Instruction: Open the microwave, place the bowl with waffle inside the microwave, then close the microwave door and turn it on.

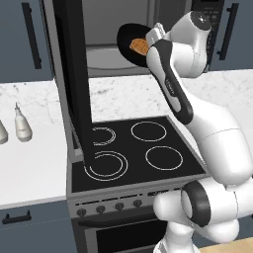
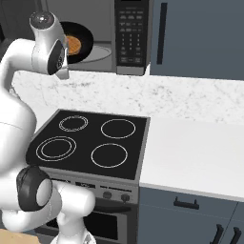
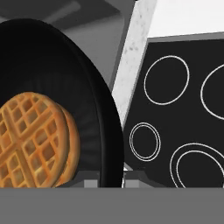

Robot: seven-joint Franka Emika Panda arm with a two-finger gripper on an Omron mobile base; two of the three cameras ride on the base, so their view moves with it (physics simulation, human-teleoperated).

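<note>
Holding the bowl (image 1: 129, 37) by its rim, the gripper (image 1: 152, 38) is raised in front of the open microwave (image 1: 118, 34), its jaws clamped together on the bowl's edge. From the left base view the black bowl sticks out to the left of the jaws and sits at the mouth of the grey cavity, above the turntable. It is tilted steeply rather than level: its round opening faces sideways toward the arm, so the bowl stands nearly on edge, its wide face close to upright. The waffle (image 1: 140, 47) lies inside it, close to the jaws at the lower part of the bowl, its grid face turned the same way as the bowl's opening.

In the right base view the bowl (image 2: 78, 40) and the waffle (image 2: 74, 45) show just beyond the wrist, against the microwave's interior, with the keypad panel (image 2: 129, 33) further to the right.

In the hand view the bowl (image 3: 65, 87) rises directly from the jaws, its rim curving up and away; the waffle (image 3: 33, 140) rests against the bowl's inner wall, just beside the jaws. The microwave door (image 1: 74, 84) stands swung wide open, left of the jaws, hanging edge-on over the stove (image 1: 133, 148). Below the jaws lie the stove's four rings. Two white bottles (image 1: 22, 123) stand on the counter (image 1: 34, 163), well to the left
</note>
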